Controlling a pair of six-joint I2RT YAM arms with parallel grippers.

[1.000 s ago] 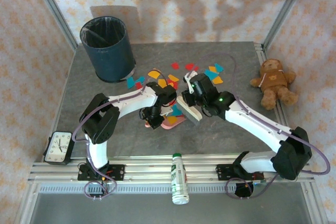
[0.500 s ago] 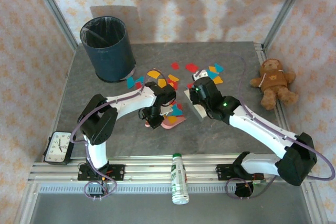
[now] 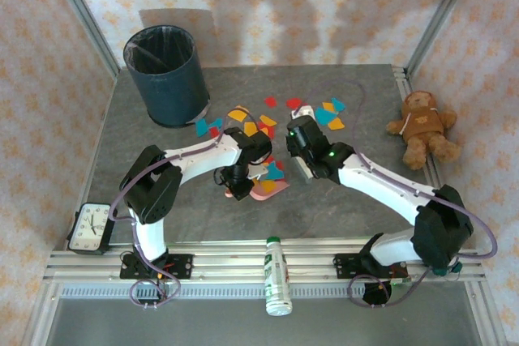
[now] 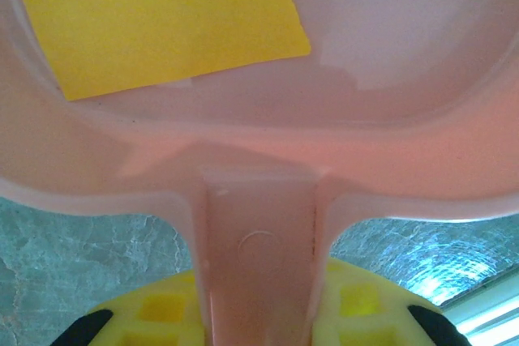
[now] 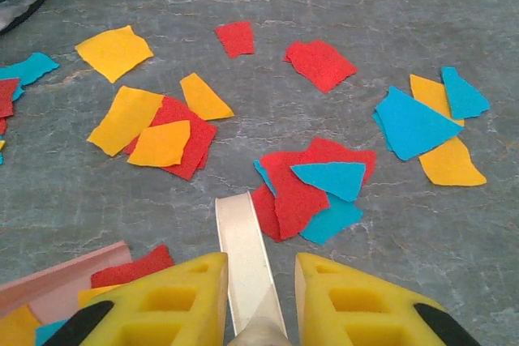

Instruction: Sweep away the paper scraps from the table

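Red, orange, yellow and teal paper scraps lie scattered on the grey table, mostly just beyond both grippers. My left gripper is shut on the handle of a pink dustpan lying flat on the table. A yellow scrap lies in the pan, and several more sit at its mouth. My right gripper is shut on a cream brush handle, which points down at the table next to a red and teal heap. The pan's edge is at its left.
A dark blue round bin stands at the far left. A teddy bear lies at the right edge. A small clock sits at the near left corner. A bottle rests on the front rail.
My right arm has swung the brush from beside the dustpan mouth to the far side, nearer the loose scraps. The left arm and dustpan have stayed put.
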